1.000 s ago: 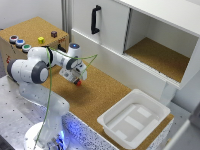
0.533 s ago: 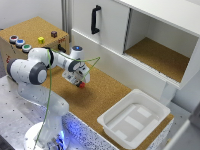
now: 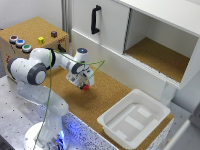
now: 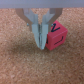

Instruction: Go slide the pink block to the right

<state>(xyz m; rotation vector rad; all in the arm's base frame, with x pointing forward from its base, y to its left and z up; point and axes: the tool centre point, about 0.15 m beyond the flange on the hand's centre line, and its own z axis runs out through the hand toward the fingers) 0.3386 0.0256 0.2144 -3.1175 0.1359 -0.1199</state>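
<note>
The pink block (image 3: 86,88) lies on the cork table top, in front of the cabinet. In the wrist view the pink block (image 4: 54,36) is a small reddish-pink cube with black marks on its upper and side faces. My gripper (image 3: 82,84) is down at the table, right beside the block on the side toward the exterior view's left. In the wrist view my gripper (image 4: 40,44) has its two fingers pressed together, shut on nothing, and one finger's side touches the block.
A white tray (image 3: 111,121) stands on the table toward the exterior view's right. A white cabinet with a black handle (image 3: 94,20) and an open shelf (image 3: 160,56) runs behind. A wooden box carries a yellow cube (image 3: 40,39), a maroon cube (image 3: 53,34) and coloured buttons (image 3: 19,43).
My gripper and the pink block have moved a little toward the exterior view's right and nearer the table's front. The fingers stay shut beside the block.
</note>
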